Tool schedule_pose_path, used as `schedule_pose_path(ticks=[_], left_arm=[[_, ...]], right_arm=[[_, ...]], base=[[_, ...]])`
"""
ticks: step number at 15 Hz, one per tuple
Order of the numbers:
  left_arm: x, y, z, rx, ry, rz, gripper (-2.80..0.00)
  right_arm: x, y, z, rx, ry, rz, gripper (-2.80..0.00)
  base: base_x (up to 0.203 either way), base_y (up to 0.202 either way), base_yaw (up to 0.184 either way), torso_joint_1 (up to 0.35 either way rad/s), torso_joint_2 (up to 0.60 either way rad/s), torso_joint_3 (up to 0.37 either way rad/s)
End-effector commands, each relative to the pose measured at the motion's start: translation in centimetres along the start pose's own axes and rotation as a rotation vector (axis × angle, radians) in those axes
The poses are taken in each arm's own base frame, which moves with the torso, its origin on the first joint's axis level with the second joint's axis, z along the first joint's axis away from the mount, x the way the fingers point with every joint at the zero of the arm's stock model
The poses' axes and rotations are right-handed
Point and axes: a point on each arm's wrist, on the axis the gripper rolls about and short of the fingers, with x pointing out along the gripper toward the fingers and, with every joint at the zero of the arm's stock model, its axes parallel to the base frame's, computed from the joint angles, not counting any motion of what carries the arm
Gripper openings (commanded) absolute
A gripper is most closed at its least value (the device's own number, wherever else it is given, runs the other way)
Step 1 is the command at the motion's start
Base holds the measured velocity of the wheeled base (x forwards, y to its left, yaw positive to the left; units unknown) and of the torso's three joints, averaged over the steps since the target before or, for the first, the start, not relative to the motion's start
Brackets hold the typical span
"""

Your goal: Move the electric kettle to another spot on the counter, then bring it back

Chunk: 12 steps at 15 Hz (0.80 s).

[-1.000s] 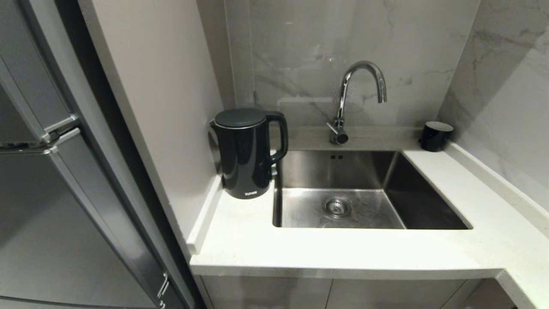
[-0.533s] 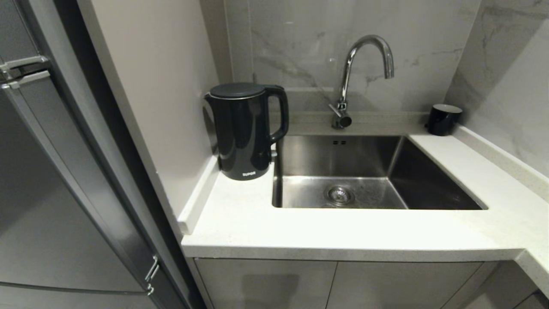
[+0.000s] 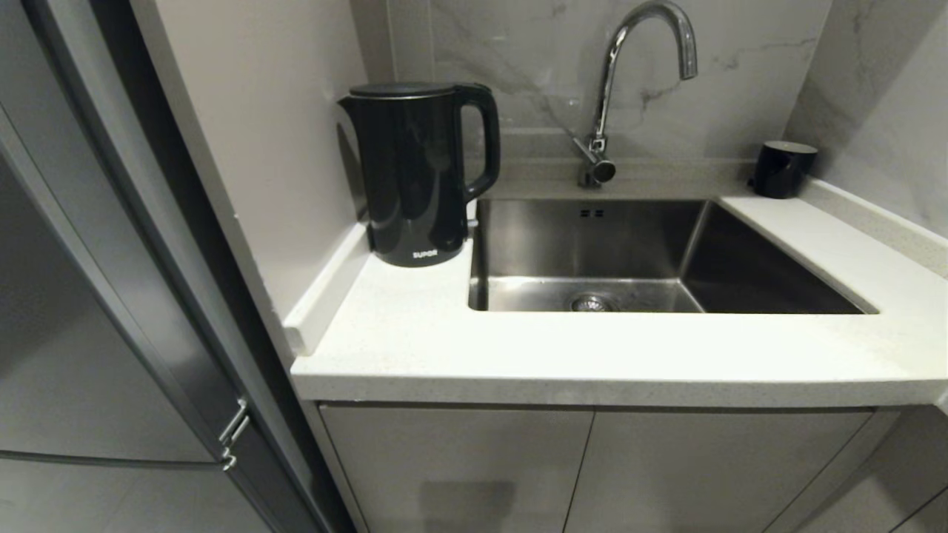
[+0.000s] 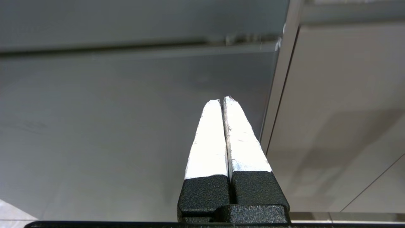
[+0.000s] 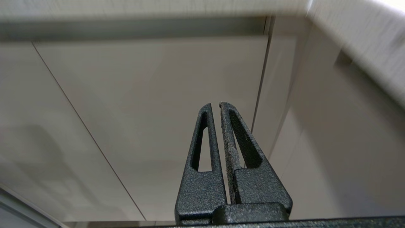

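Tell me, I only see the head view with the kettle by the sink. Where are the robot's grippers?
Observer: Down low. The left gripper is shut, pointing at grey cupboard fronts.
Operator: And the other one?
Observer: The right gripper is shut too, in front of a pale cupboard door below the counter.
Operator: Is either one holding the kettle?
Observer: No, neither wrist view shows it. The kettle stands untouched on the counter's back left corner.
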Motion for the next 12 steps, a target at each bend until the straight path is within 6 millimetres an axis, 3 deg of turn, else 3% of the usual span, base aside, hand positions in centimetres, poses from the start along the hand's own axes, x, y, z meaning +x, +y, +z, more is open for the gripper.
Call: schedule_pose_path(ticks=[1, 4, 12], left_arm=[[0.01, 0.0, 0.01, 0.0, 0.001, 0.0, -2.8], [0.01, 0.0, 0.01, 0.0, 0.001, 0.0, -2.8], [0.01, 0.01, 0.01, 0.0, 0.001, 0.004, -2.8]], right_arm=[[0.0, 0.0, 0.0, -0.001, 0.0, 0.0, -2.8], [0.0, 0.0, 0.0, -0.005, 0.0, 0.0, -2.8], [0.0, 0.0, 0.0, -0.002, 0.0, 0.0, -2.8]], base=[[0.0, 0.0, 0.0, -0.038, 0.46, 0.409], [0.0, 0.0, 0.0, -0.022, 0.31, 0.287], [0.0, 0.0, 0.0, -0.001, 0.02, 0.023]])
